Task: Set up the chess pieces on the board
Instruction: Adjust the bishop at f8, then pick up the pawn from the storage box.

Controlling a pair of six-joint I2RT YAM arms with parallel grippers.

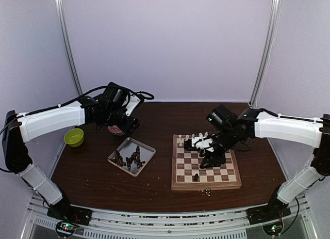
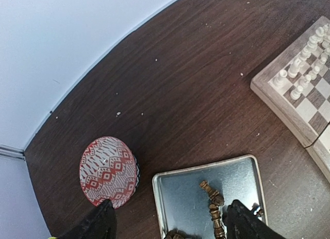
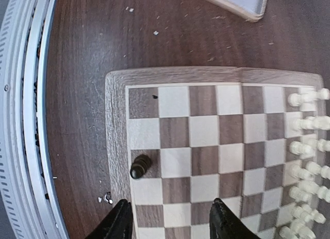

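The board (image 1: 206, 164) lies right of centre; its rim (image 3: 116, 125) shows in the right wrist view. Cream chess pieces (image 1: 193, 141) fill its far rows (image 3: 304, 146). One dark piece (image 3: 140, 165) stands on a dark square of the near row (image 1: 196, 177). My right gripper (image 3: 171, 218) hovers open over the board (image 1: 211, 159), beside that piece, with nothing between its fingers. More dark pieces (image 2: 214, 208) lie in the silver tray (image 2: 180, 197) left of the board (image 1: 131, 157). My left gripper (image 2: 172, 221) hangs open above the tray's far edge (image 1: 124, 126), holding nothing.
A red patterned bowl (image 2: 108, 171) sits just behind the tray (image 1: 116, 129). A green bowl (image 1: 74, 137) stands at the far left. Small bits (image 1: 207, 191) lie on the table by the board's front edge. Pale crumbs dot the dark tabletop.
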